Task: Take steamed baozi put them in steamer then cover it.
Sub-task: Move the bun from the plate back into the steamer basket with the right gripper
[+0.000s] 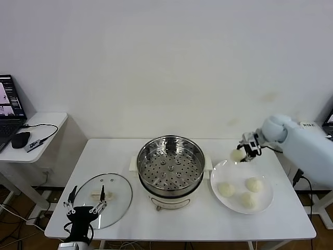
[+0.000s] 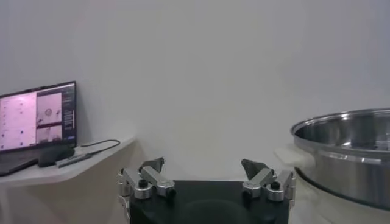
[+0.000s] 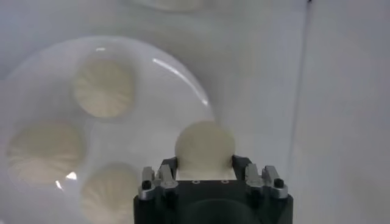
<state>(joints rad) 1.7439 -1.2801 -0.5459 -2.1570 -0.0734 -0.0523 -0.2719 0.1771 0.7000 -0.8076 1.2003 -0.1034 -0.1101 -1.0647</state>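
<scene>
Between my right gripper's (image 3: 204,165) closed fingers sits one baozi (image 3: 204,146), lifted over the plate's (image 1: 266,203) rim; three remain below. From them, the steamer (image 1: 170,162) lies leftward. My left gripper (image 1: 85,205) hangs open beside the lid (image 1: 102,193).

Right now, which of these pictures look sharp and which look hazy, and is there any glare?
Head view: evenly lit and sharp, with soft reflections on the glass cover and shiny steamer. Left wrist view: the laptop screen glows bright and the steamer's steel rim catches light. Right wrist view: hazy throughout, the baozi in the right pincer soft-edged, with bright glints on the plate.
</scene>
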